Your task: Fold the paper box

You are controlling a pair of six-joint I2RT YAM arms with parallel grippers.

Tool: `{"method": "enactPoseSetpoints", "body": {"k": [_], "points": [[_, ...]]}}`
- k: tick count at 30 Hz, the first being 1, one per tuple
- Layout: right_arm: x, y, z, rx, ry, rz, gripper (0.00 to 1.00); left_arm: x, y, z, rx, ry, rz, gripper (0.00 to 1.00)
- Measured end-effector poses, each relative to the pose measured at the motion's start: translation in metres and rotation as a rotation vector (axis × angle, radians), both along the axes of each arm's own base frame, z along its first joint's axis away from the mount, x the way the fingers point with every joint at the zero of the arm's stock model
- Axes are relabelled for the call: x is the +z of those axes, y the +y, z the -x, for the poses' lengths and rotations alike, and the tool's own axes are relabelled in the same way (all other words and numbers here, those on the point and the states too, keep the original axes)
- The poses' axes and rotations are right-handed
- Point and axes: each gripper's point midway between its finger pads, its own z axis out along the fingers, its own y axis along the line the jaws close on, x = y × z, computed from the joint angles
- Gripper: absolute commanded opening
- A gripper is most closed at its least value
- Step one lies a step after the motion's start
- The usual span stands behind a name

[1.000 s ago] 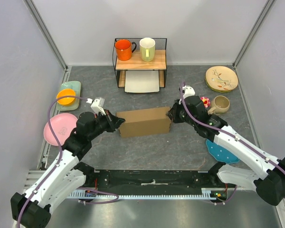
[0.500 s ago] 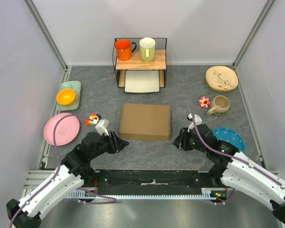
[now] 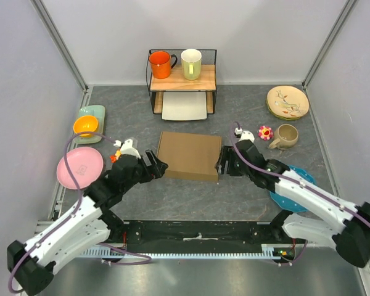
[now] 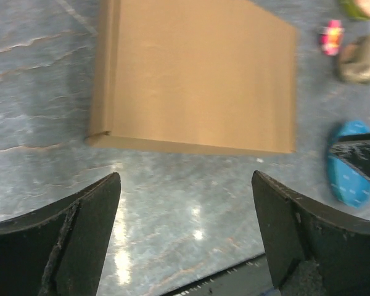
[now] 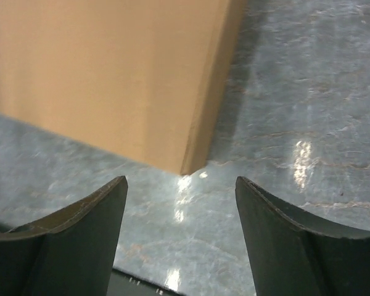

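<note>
Grey marbled bench (image 3: 191, 197), with closed paper box (image 3: 189, 155) lying flat at centre. Just off the box's left edge, left hand (image 3: 155, 165) spread wide, empty, pointing toward it; off its right edge, right hand (image 3: 222, 164) likewise wide, gripping nothing.

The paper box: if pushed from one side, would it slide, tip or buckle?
Probably slides, not tips: the paper box lies low and flat on the glossy table. Likely light, being thin cardboard, so its walls may dent under a squeeze.

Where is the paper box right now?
Top view: the paper box lies mid-table between the left gripper and right gripper, in front of the white tray under the shelf.
</note>
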Motion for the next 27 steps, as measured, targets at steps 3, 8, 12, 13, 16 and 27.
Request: {"method": "enactPoseSetpoints", "body": {"k": [3, 8, 12, 13, 16, 27], "points": [[-0.027, -0.010, -0.017, -0.082, 0.073, 0.042, 0.80, -0.027, 0.011, -0.015, 0.068, 0.066, -0.089, 0.96], [-0.053, -0.023, -0.042, -0.175, 0.131, 0.050, 0.80, -0.064, 0.033, -0.046, 0.183, 0.183, -0.172, 0.93], [-0.057, -0.018, -0.060, -0.177, 0.121, -0.022, 0.79, -0.081, 0.034, -0.062, 0.191, 0.216, -0.126, 0.89], [-0.059, -0.016, -0.062, -0.170, 0.120, -0.035, 0.78, -0.083, 0.031, -0.063, 0.179, 0.216, -0.113, 0.88], [-0.063, -0.006, -0.068, -0.133, 0.122, -0.073, 0.77, -0.089, 0.014, -0.063, 0.106, 0.229, -0.061, 0.81], [-0.075, 0.003, -0.079, -0.074, 0.137, -0.110, 0.75, -0.092, -0.006, -0.042, -0.025, 0.211, 0.053, 0.82]]}}
